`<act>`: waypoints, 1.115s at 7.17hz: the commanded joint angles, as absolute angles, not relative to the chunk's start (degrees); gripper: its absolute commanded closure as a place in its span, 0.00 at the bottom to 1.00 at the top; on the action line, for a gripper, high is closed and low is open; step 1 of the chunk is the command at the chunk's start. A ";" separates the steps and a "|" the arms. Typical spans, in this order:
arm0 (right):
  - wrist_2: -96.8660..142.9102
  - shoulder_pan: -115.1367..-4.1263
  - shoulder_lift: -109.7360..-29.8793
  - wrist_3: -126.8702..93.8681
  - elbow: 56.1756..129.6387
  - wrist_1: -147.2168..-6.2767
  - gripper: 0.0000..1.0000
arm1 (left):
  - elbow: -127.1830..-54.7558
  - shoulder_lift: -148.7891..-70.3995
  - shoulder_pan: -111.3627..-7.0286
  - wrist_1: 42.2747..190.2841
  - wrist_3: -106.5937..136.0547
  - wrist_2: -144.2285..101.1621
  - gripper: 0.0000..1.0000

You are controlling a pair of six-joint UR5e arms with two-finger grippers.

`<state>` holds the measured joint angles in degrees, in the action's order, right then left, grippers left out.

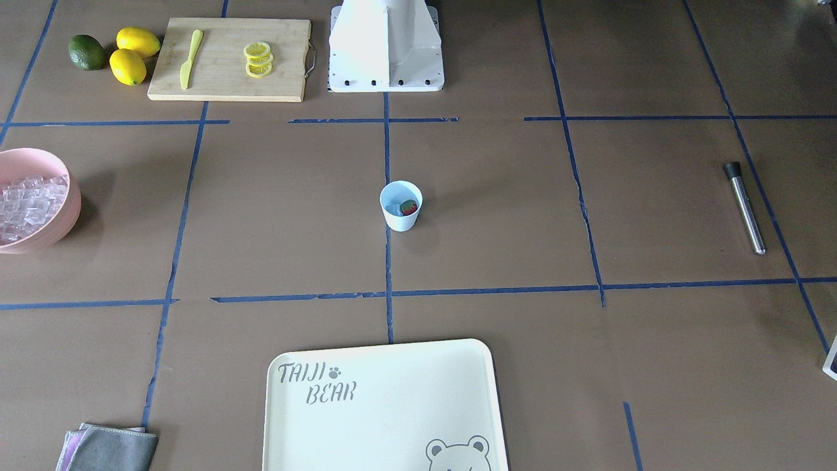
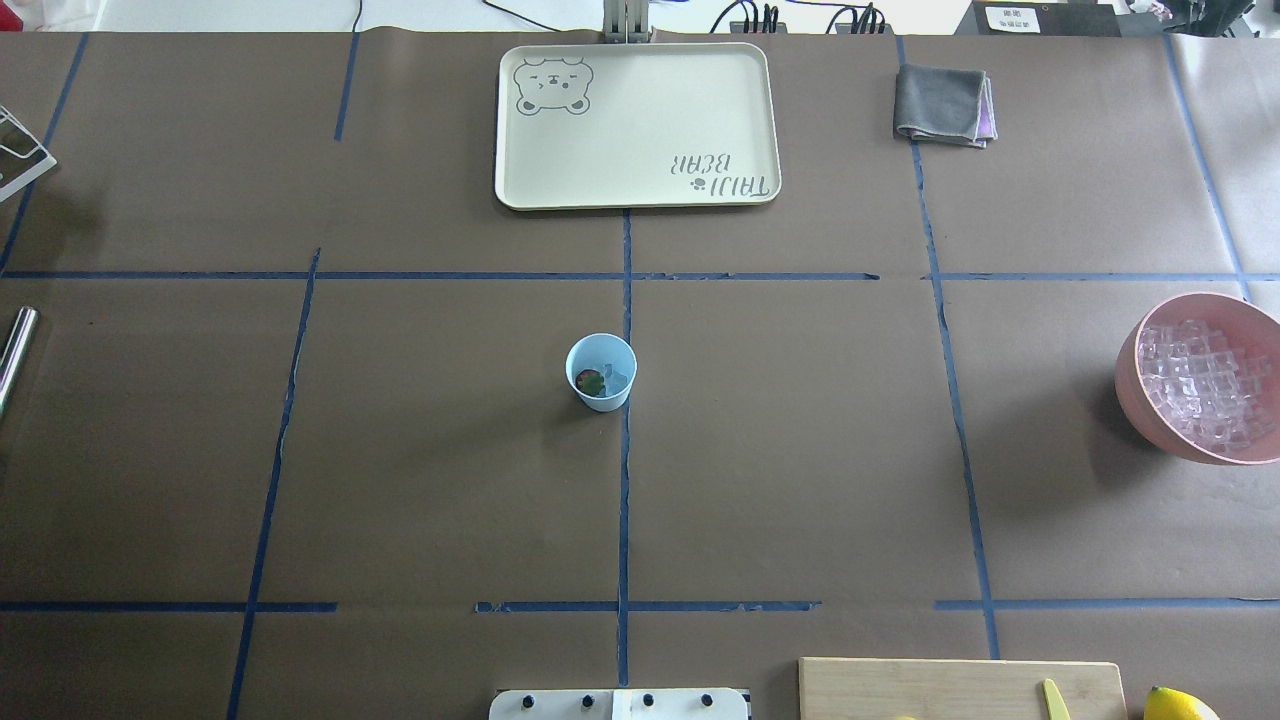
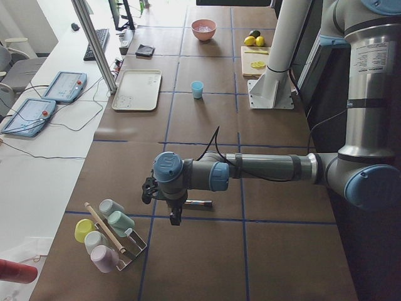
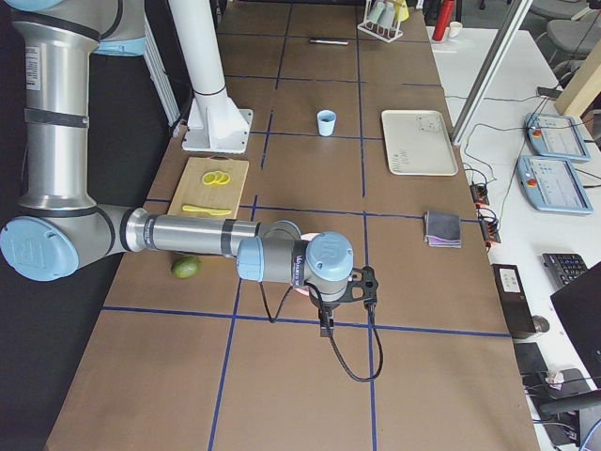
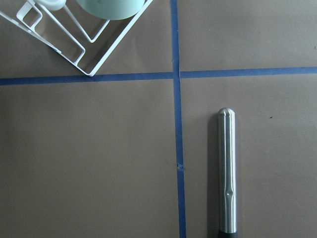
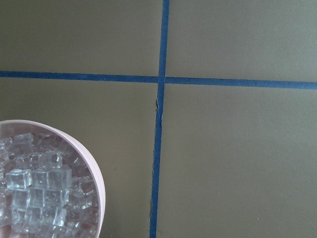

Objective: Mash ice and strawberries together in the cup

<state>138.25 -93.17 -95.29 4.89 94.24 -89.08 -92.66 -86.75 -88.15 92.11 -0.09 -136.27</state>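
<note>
**Tech:** Before judging progress, check the front-facing view. Loaded?

**Lead:** Confirmed. In cup (image 1: 401, 206) at centre of table (image 1: 523, 216): one strawberry (image 1: 409, 207) beside ice (image 1: 394, 210), both apparently whole. Judged: loading done, mashing not yet begun. Steel muddler (image 1: 744, 207) lying flat, well apart from cup, toward left-arm side. Pink bowl (image 1: 65, 219) at opposite edge, heaped with more clear cubes.

**Tech:** Overhead?

**Lead:** Cup upright on centre tape line (image 2: 625, 480), berry and cube at bottom. No arm in frame.

**Tech:** Exterior left?

**Lead:** Left pincer (image 3: 175, 216) hanging high, to one side of muddler, near rack (image 3: 109, 241) of cups. Finger spread: cannot tell from here.

**Tech:** Exterior right?

**Lead:** Right pincer (image 4: 326, 324) hovering beside pink bowl, bowl mostly hidden behind wrist. Finger spread: cannot tell either.

**Tech:** Wrist views?

**Lead:** Left: muddler shaft at lower right, rack corner at top left, no fingers visible. Right: bowl rim and cubes at lower left, no fingers visible.

**Tech:** Remaining?

**Lead:** Probably: grasp muddler, carry to cup, press down repeatedly. Steady cup if tipping looks likely.
</note>
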 commanded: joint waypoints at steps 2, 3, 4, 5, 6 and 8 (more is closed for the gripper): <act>138.25 -93.16 -95.27 4.92 94.22 -88.86 0.01 | -93.33 -86.22 -88.33 92.72 -0.09 -136.32 0.00; 138.25 -93.16 -95.27 4.83 94.22 -88.86 0.01 | -93.34 -86.22 -89.72 92.64 -0.09 -136.32 0.00; 138.34 -93.16 -95.27 4.83 94.31 -88.86 0.01 | -93.34 -86.22 -90.87 92.64 -0.09 -136.32 0.00; 138.25 -93.16 -95.27 4.83 94.39 -88.86 0.01 | -93.34 -86.22 -91.57 92.64 -0.09 -136.32 0.00; 138.25 -93.16 -95.27 4.83 94.48 -88.86 0.01 | -93.34 -86.22 -91.58 92.55 -0.09 -136.32 0.00; 138.25 -93.16 -95.27 4.83 94.48 -88.86 0.01 | -93.34 -86.31 -91.58 92.55 -0.09 -136.32 0.00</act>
<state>138.26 -93.16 -95.27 4.83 94.49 -88.86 -93.34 -86.24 -91.53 92.56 -0.09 -136.32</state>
